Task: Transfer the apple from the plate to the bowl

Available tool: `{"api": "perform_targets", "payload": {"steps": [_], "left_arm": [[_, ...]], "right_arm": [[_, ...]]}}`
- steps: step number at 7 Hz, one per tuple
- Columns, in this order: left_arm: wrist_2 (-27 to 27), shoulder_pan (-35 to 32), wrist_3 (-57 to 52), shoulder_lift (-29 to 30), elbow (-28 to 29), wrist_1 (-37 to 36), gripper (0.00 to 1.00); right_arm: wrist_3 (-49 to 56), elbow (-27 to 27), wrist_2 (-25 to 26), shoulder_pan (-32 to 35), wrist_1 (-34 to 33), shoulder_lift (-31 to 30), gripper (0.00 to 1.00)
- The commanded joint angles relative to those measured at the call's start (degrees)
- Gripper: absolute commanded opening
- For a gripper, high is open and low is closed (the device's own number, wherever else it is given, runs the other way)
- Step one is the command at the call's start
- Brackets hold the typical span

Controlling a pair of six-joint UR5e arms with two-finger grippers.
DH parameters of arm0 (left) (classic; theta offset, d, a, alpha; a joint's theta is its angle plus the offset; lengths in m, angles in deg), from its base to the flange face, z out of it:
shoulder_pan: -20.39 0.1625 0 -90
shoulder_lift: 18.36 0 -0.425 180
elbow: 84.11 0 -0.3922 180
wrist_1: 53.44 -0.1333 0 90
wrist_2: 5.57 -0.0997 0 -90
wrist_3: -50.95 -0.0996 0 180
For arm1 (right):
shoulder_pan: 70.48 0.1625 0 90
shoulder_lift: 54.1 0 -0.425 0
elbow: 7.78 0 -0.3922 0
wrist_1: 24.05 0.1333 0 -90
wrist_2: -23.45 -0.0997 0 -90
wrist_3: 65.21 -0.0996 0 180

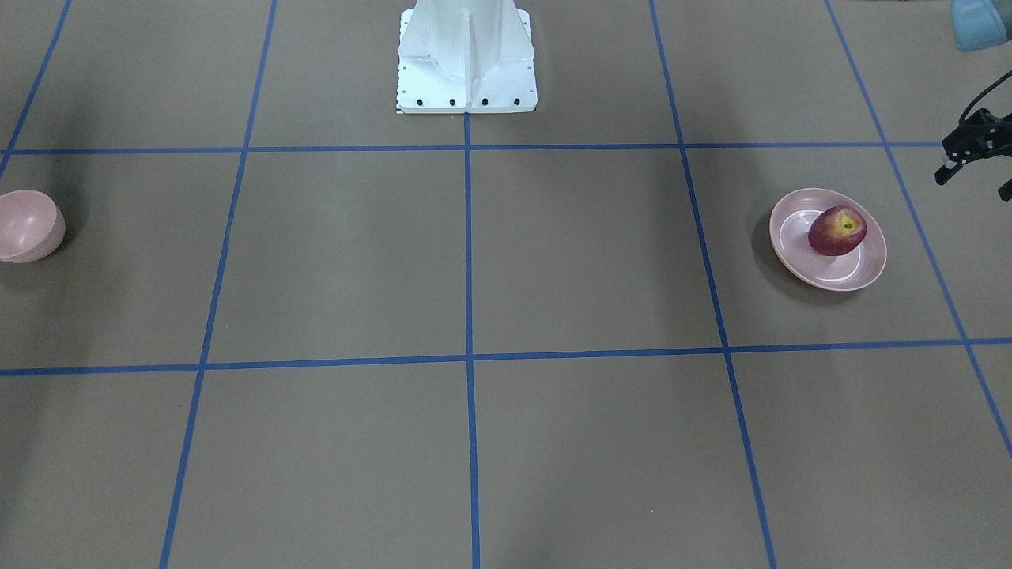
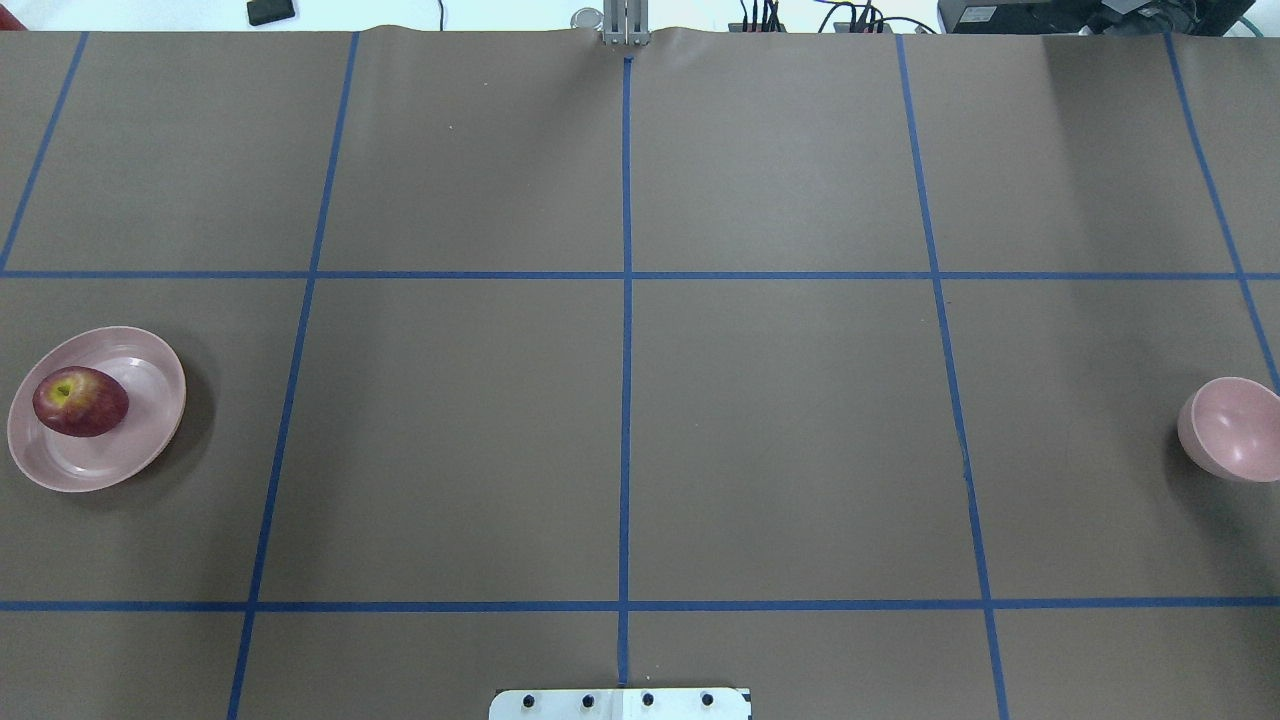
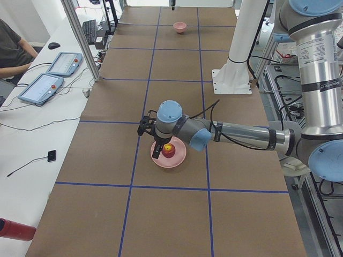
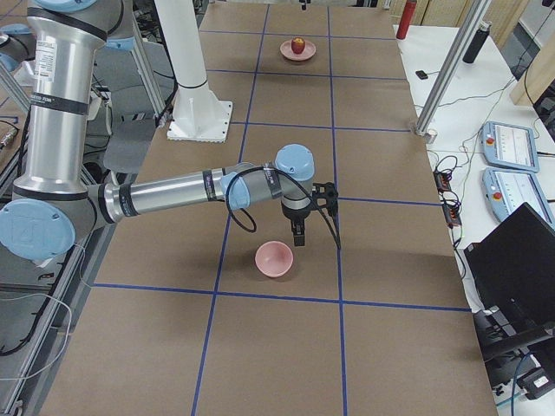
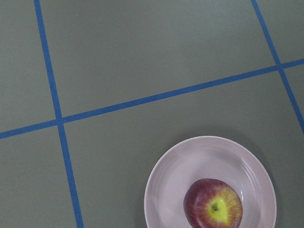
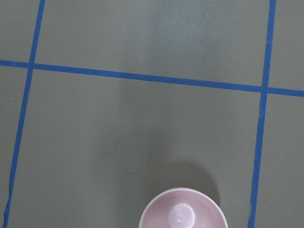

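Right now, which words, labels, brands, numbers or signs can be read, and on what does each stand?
None can be read.
Small dark print on the left arm, upright tube: too blurred to read.
Small dark print on the right arm: too small to read.
The apple, the plate, the bowl: no marking shows.

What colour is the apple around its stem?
Yellow, the apple otherwise dark red; clearest in the left wrist view.

Brown table point(image 2: 780, 420) with blue tape lines point(image 2: 626, 300)
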Motion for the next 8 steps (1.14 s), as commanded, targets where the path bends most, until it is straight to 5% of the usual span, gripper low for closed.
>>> {"api": "perform_targets", "payload": {"steps": [1, 8], "left_arm": [[-0.06, 0.17, -0.08, 0.03, -0.32, 0.0, 0.99], [-0.06, 0.34, 2.99, 3.19, 0.64, -0.78, 0.97]], "right_arm": [[-0.06, -4.23, -0.33, 0.01, 7.09, -0.47, 1.0], [-1.56, -13.48, -1.83, -8.16, 13.26, -2.76, 0.99]]}}
